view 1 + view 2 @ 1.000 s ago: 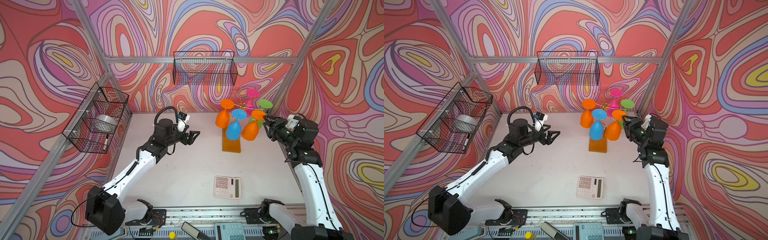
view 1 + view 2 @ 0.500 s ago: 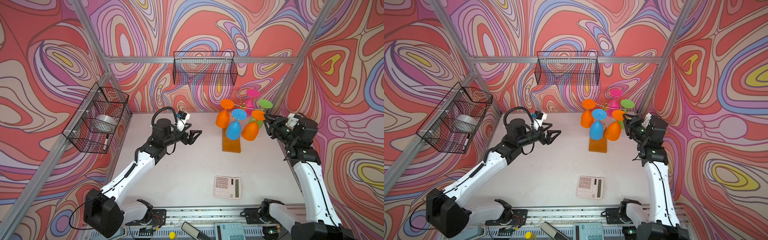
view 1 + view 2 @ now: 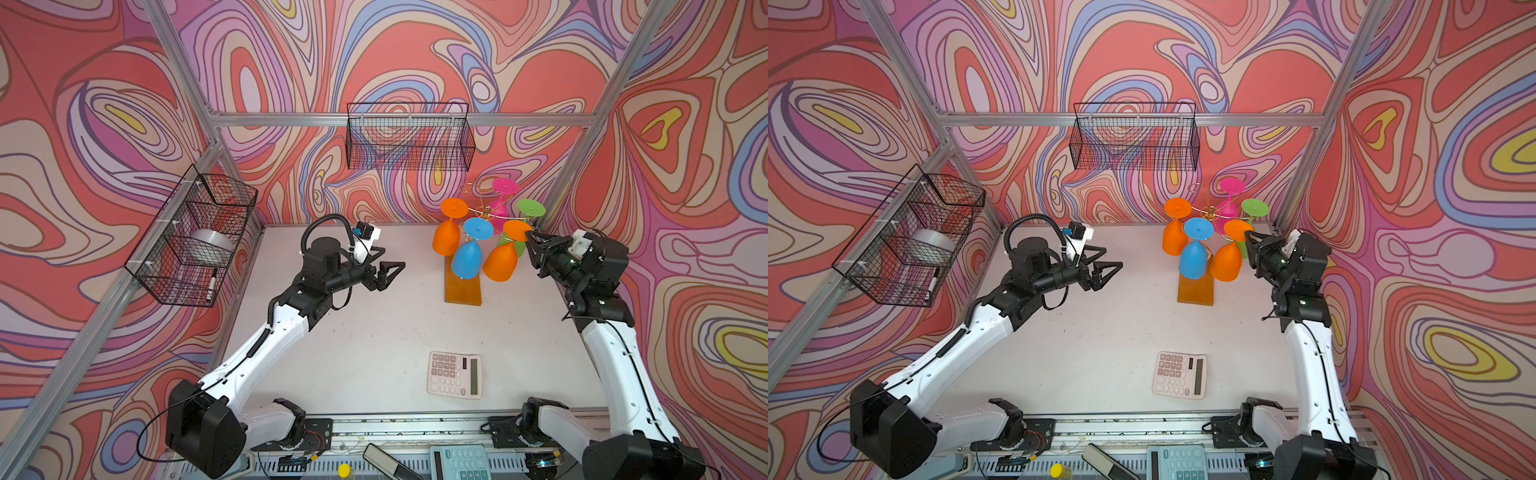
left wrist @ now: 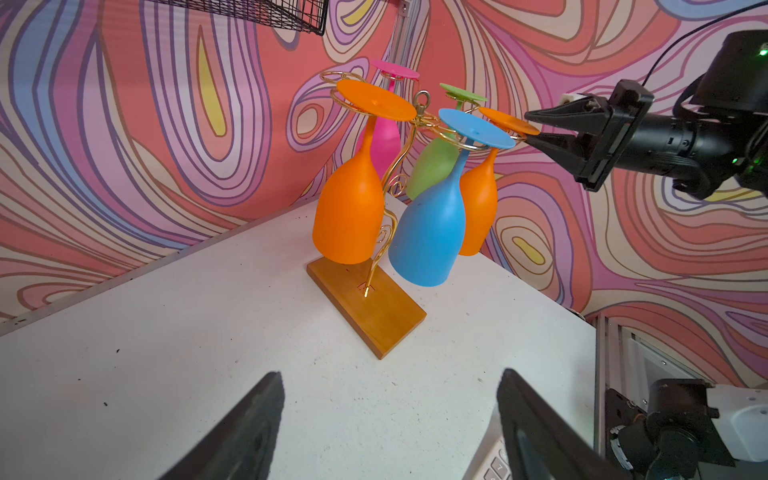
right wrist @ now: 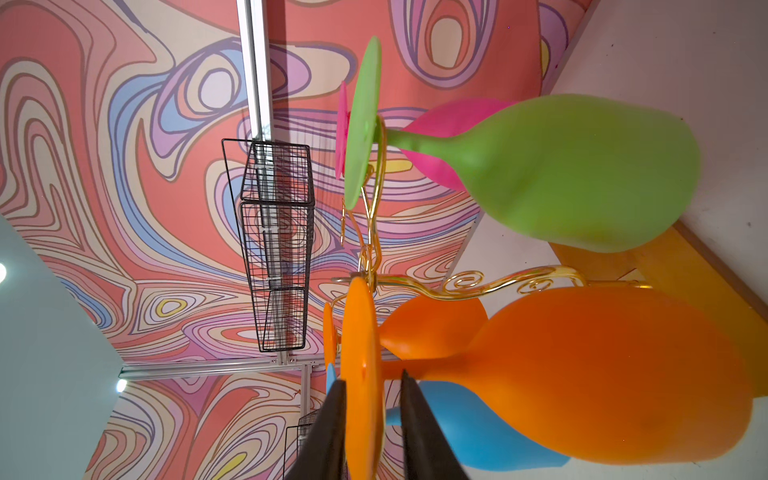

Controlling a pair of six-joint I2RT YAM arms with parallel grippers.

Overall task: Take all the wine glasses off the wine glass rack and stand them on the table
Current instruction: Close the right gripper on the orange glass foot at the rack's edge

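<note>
Right at your right gripper [image 5: 372,376], the two black fingers [image 5: 328,432] sit astride the flat foot [image 5: 361,332] of the orange wine glass [image 5: 602,374]. One finger lies on the foot's outer face and the other on the stem side. A thin gap shows on the stem side, so you cannot tell whether the jaws are pinching the foot or only bracketing it. In the left wrist view, that gripper [image 4: 527,128] meets the foot's rim from the side, one finger above it and one below.

That glass [image 3: 500,262] hangs bowl-down from a curled arm of the wine glass rack [image 4: 399,162], on the side nearest your right arm. The blue glass [image 3: 467,259] hangs just beside it. A second orange glass [image 3: 446,243], a green one [image 3: 531,208] and a pink one [image 3: 505,187] hang from other arms. The rack's amber base [image 3: 462,291] rests flat on the white table [image 3: 374,332], near the back right corner.

Your left gripper [image 3: 395,257] is spread wide and empty above the table, well apart from the rack and pointing toward it. A calculator [image 3: 455,375] lies nearer the front edge.
</note>
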